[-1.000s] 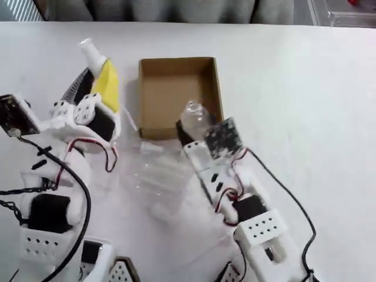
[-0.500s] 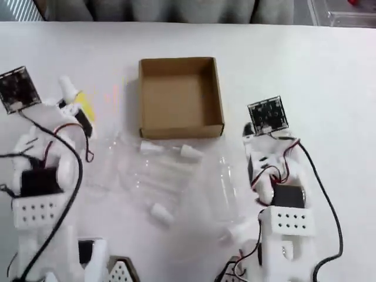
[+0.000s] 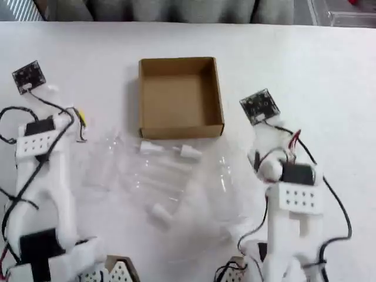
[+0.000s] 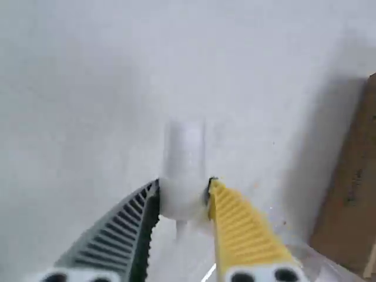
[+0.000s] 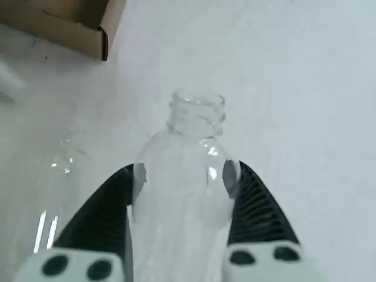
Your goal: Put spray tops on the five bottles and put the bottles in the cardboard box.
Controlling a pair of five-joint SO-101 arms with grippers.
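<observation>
My left gripper (image 4: 183,187) is shut on a white spray top (image 4: 185,147), held above bare table, with the cardboard box (image 4: 352,194) off to one side. My right gripper (image 5: 184,173) is shut around the shoulder of a clear bottle (image 5: 197,111) whose threaded neck is open and uncapped. The open cardboard box (image 3: 179,126) sits at the table's middle with nothing visible inside. Just in front of it lie several clear bottles (image 3: 155,176) on their sides, with loose white spray tops (image 3: 151,148) (image 3: 189,153) (image 3: 160,212) among them.
The left arm stands at the table's left side and the right arm at its right, both near the front edge. White tabletop stretches behind the box and along the right side. A corner of the box (image 5: 70,29) lies beyond the held bottle.
Both arms have drawn back from the box toward the front of the table. The left one carries the spray top leftward; the right one carries its bottle rightward, away from the box.
</observation>
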